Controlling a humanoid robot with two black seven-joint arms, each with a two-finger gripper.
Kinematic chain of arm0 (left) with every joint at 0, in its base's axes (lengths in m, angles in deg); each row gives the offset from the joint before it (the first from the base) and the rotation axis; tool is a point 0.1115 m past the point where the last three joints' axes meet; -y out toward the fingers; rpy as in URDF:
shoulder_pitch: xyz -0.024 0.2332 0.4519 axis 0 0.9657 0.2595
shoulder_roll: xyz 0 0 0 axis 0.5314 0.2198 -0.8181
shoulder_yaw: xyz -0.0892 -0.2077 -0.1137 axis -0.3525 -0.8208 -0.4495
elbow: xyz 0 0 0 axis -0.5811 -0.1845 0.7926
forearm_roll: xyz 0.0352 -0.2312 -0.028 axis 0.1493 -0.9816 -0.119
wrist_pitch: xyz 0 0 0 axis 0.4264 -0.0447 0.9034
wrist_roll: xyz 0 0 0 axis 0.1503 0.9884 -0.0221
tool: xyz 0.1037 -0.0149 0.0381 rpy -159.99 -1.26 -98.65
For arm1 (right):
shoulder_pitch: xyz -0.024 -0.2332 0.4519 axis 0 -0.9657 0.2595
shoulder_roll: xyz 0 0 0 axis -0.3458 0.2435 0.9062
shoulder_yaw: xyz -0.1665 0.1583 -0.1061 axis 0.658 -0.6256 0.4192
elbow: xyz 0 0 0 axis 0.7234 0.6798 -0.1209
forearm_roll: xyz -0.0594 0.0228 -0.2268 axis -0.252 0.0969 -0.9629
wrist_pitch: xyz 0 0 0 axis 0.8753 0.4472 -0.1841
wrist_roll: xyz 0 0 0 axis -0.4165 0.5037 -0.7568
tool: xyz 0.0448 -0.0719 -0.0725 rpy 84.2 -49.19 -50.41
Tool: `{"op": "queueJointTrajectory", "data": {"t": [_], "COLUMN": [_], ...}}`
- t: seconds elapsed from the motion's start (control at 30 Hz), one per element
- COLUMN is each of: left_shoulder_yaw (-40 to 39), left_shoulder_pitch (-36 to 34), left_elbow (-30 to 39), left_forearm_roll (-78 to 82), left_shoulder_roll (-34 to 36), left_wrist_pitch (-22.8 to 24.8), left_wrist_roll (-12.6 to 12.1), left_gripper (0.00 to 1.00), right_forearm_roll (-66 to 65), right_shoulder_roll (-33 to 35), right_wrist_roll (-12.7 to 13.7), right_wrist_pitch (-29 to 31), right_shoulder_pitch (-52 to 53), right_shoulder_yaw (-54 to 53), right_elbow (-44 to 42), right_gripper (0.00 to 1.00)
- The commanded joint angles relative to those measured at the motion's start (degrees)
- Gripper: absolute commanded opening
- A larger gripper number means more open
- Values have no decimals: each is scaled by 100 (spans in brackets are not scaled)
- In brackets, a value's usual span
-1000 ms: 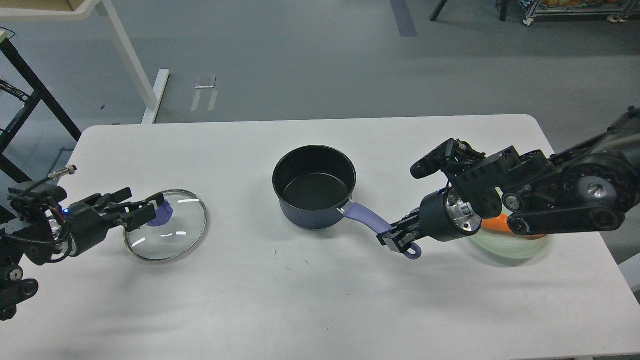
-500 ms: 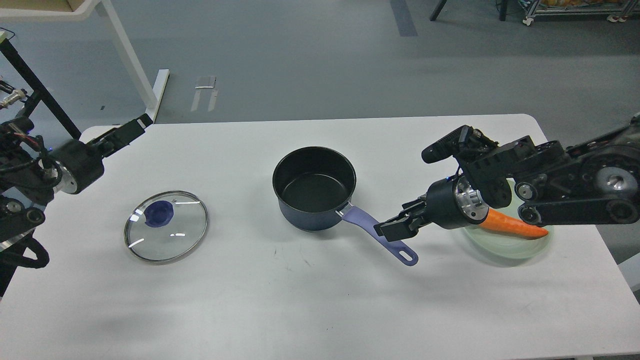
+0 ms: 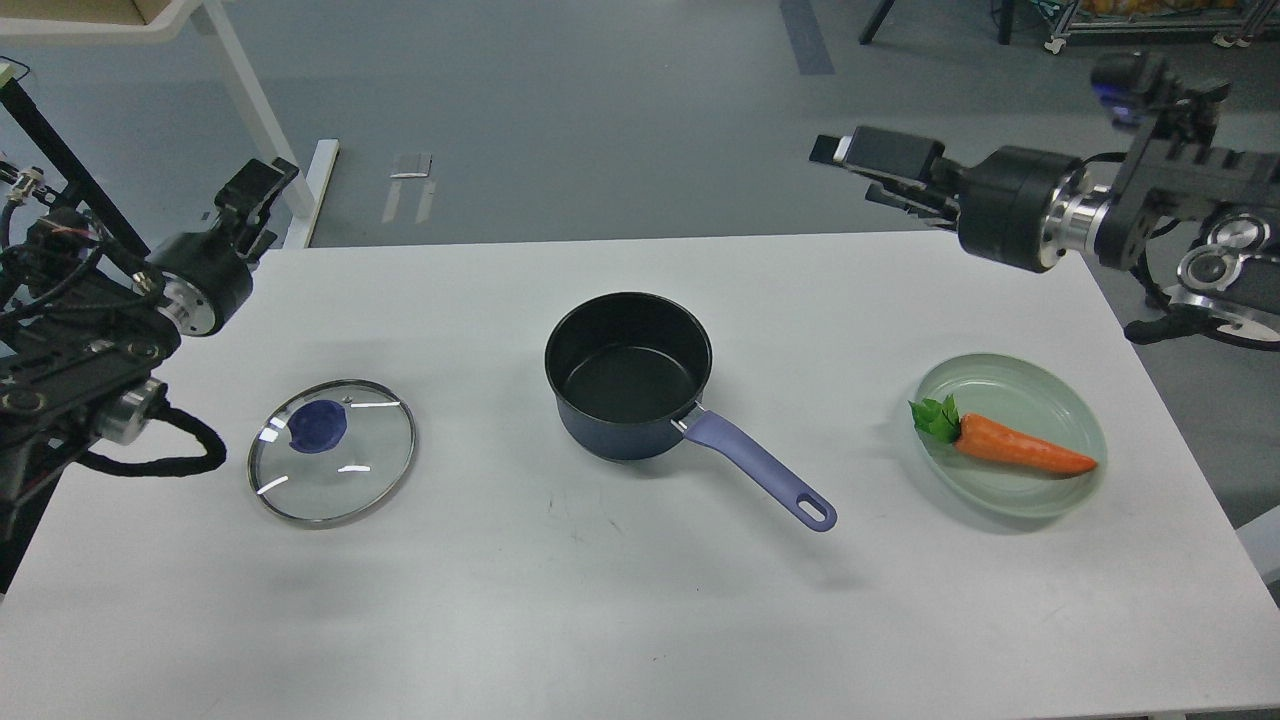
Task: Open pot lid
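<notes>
Now both of our arms are up and away from the table (image 3: 640,600), and this is the main change. One second ago our left gripper (image 3: 258,190) was down at the lid (image 3: 331,450), with its fingers around the purple knob (image 3: 318,427), and our right gripper (image 3: 880,160) was closed on the end of the pot handle (image 3: 760,470). Half a second ago the left one was already lifted off, and the right one was opening just beside the handle. At this moment the left gripper is high at the far left corner of the table, and the right gripper is high past the far right edge. Neither holds anything. The left fingers stand wide open. The right fingers stand wide open too.

The lid lies flat on the table, well to the left of the pot (image 3: 628,375), with its knob up. It has not moved since the release. The pot stands in the middle, open, its black inside empty, the handle pointing to the near right. The plate (image 3: 1040,400) with the carrot (image 3: 1020,450), hidden by our right arm before, is in full view.

We judge that the task is done: the lid is off and both grippers are free of it.
</notes>
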Motion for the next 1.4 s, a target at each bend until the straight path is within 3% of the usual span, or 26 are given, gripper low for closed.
{"op": "queueJointTrajectory", "data": {"t": [0.0, 0.2, 0.5, 0.67, 0.83, 1.17, 1.37], "left_shoulder_yaw": [-321, -550, -1341, -1623, -1755, -2124, -2168], "left_shoulder_pitch": [3, 12, 3, -15, -41, -199, -173], "left_elbow": [-704, -1207, -1489, -1489, -1471, -1418, -1427], "left_forearm_roll": [-1017, -2108, -2707, -3172, -3656, -3903, -3912], "left_shoulder_roll": [-597, -1082, -1592, -1627, -1627, -1636, -1908], "left_wrist_pitch": [590, 732, 1049, 1286, 1488, 2314, 2420], "left_wrist_roll": [-124, -98, -115, -115, -89, -63, -45], "left_gripper": [99, 99, 99, 99, 99, 99, 99], "right_forearm_roll": [243, 1463, 3347, 3566, 4287, 4340, 4340], "right_shoulder_roll": [-256, -791, -2241, -2901, -3218, -3474, -3561], "right_wrist_roll": [-10, -10, -106, -89, -89, -97, -97], "right_wrist_pitch": [-2, -2, 156, 911, 1159, 1518, 1580], "right_shoulder_pitch": [-1205, -2271, -2439, -2465, -2509, -2562, -2641], "right_shoulder_yaw": [-1363, -2622, -3704, -4617, -5146, -5603, -5639], "right_elbow": [-447, -1369, -3558, -4394, -4518, -4509, -4509], "right_gripper": [98, 98, 99, 99, 99, 100, 100]}}
